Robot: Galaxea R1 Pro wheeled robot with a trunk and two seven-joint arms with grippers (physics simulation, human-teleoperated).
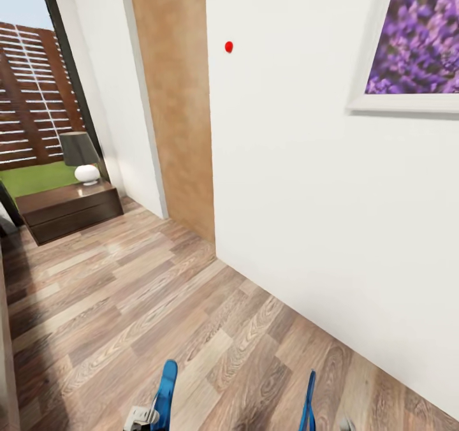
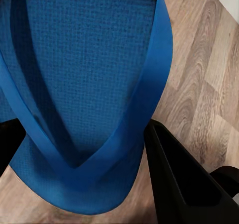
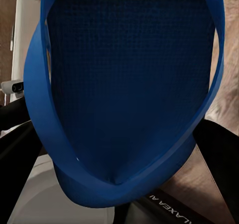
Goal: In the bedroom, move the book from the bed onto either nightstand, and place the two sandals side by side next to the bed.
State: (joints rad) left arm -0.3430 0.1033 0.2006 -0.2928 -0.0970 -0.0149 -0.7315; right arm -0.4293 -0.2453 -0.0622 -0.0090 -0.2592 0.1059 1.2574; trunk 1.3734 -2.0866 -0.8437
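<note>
We are pinching one blue sandal [image 2: 84, 84] between our left fingers [image 2: 184, 184]. Our right fingers [image 3: 219, 154] are gripping the other sandal [image 3: 129, 84], its upper end cut off.

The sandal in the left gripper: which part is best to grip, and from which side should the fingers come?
Grip the toe end of the sandal, where both straps meet in a V. It is the narrow, rounded part, so the left gripper can come from beyond the toe and close across the flat sole, as it seems to here.
</note>
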